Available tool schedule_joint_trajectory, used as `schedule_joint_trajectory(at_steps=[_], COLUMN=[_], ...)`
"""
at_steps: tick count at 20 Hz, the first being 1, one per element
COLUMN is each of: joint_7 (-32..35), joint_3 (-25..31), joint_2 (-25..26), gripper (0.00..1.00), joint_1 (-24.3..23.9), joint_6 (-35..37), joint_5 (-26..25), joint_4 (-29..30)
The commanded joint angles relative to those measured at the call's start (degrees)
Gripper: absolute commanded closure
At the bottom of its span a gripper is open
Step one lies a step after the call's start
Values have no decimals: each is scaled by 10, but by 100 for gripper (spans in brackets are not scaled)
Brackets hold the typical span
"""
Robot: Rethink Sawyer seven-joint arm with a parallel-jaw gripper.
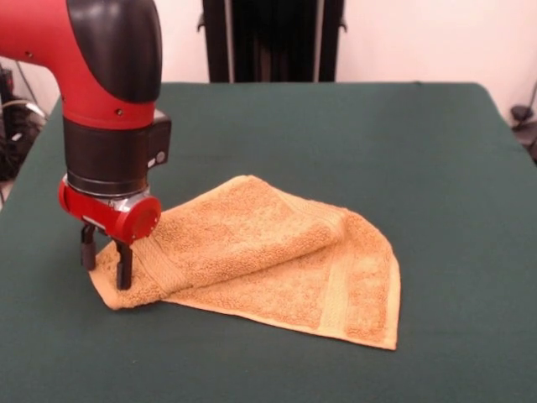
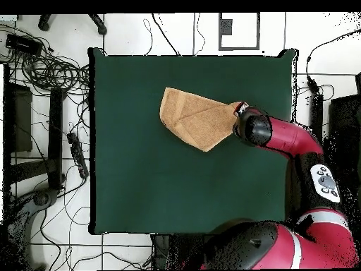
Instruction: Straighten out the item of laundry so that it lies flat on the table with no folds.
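Observation:
The item of laundry (image 1: 277,260) is an orange-tan terry washcloth lying folded over on itself on the green table (image 1: 336,134), with a raised fold running across its upper layer. My gripper (image 1: 106,259) stands at the cloth's left corner, open. Its two black fingers (image 1: 124,265) point down and straddle that corner, with cloth showing between them. In the overhead view the washcloth (image 2: 194,116) lies in the table's (image 2: 162,183) upper middle. There the arm's wrist (image 2: 252,129) sits at the cloth's right tip and hides the fingers.
The red arm (image 2: 296,141) reaches in over the table's right edge in the overhead view. Cables and a power strip (image 2: 76,152) lie on the floor left of the table. A black stand (image 1: 273,38) rises behind the far edge.

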Motion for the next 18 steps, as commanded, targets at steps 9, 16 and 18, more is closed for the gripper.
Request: schedule_joint_trajectory(at_steps=[9, 16, 18], joint_7=[24, 24, 27], joint_3=[41, 48, 46], joint_2=[-39, -30, -26], gripper=[0, 0, 0], joint_1=[-29, -39, -37], joint_6=[-2, -17, -20], joint_5=[-8, -13, -14], joint_4=[143, 146, 144])
